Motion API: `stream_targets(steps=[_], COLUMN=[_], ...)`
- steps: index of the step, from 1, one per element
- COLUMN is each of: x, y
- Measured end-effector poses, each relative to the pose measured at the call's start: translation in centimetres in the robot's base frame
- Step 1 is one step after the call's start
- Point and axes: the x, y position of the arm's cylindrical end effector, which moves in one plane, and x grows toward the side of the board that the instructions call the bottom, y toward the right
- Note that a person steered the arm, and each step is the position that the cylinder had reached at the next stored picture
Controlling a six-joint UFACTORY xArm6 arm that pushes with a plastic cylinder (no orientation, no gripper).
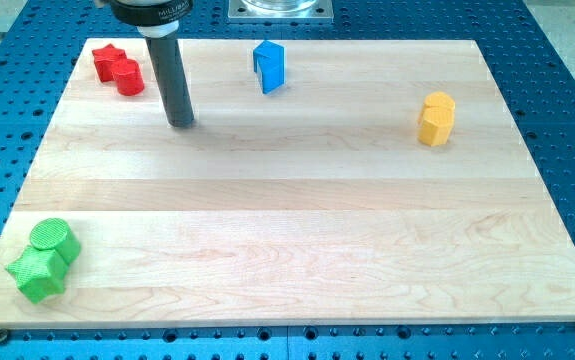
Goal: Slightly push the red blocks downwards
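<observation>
Two red blocks sit touching at the view's top left of the wooden board (287, 200): a red star (108, 60) and a red cylinder (128, 77) just below and right of it. My tip (181, 123) rests on the board to the right of and slightly below the red cylinder, apart from it by a small gap.
Two blue blocks stand at the top centre. Two yellow blocks stand at the right. A green cylinder (52, 240) and a green star (37, 274) sit touching at the bottom left corner. A blue perforated table (567, 120) surrounds the board.
</observation>
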Motion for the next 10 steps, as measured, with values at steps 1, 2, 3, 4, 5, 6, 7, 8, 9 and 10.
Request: stream_targets(steps=[1,2,3,4,5,6,7,8,9,10], x=[0.3,1.5,2.8,2.3,1.5,-2.3,-9.2,-14.2,-14.3,-10.9], y=[0.0,0.0,-6.6,-16.6,-17.3,-17.2,-17.2,-16.4,-13.2,-11.9])
